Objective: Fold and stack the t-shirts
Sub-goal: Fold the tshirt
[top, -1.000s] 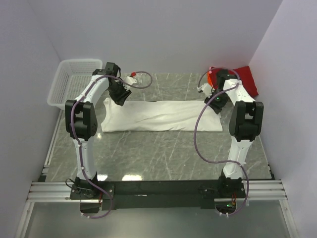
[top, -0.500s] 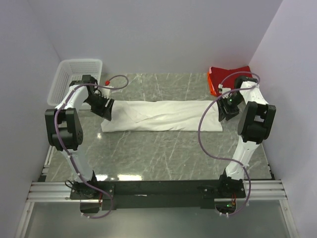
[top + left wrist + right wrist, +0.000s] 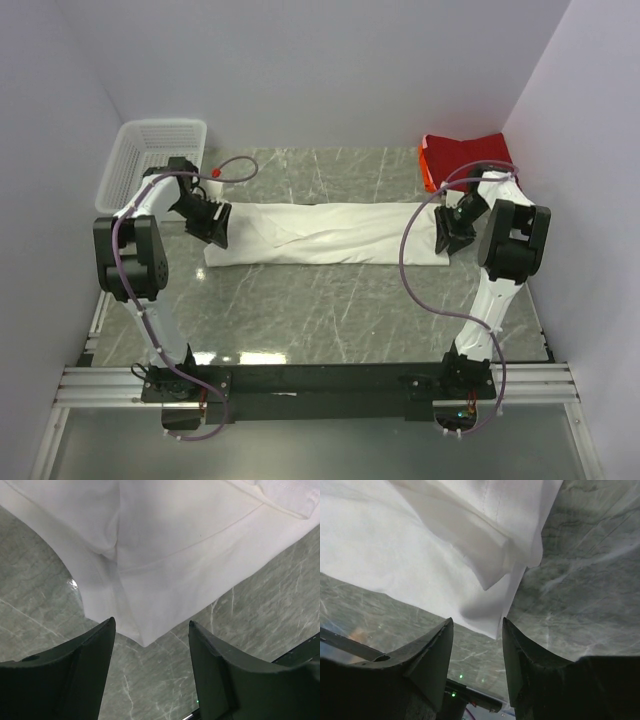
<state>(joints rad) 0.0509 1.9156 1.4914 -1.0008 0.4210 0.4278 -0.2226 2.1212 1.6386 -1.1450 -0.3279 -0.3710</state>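
Basket (image 3: pixel 150 160): white plastic mesh, open top, sits at the table's far-left corner.
Table (image 3: pixel 330 300): glossy grey-green marble pattern with pale veins.
Walls (image 3: pixel 300 70): plain and pale, enclosing the table's far, left and right sides.
Rails (image 3: pixel 100 385): silver metal, along the table's near edge.

Spread t-shirt (image 3: pixel 325 232) lies between far-left basket (image 3: pixel 140 160) and far-right t-shirt (image 3: pixel 465 155).

The top camera looks steeply down over the whole table (image 3: pixel 330 300) from behind its near edge, while the wrist cameras of the left gripper (image 3: pixel 151 625) and right gripper (image 3: pixel 477 622) look from close up at the white t-shirt (image 3: pixel 330 232) ends just ahead of their fingertips, cloth that all three views share.
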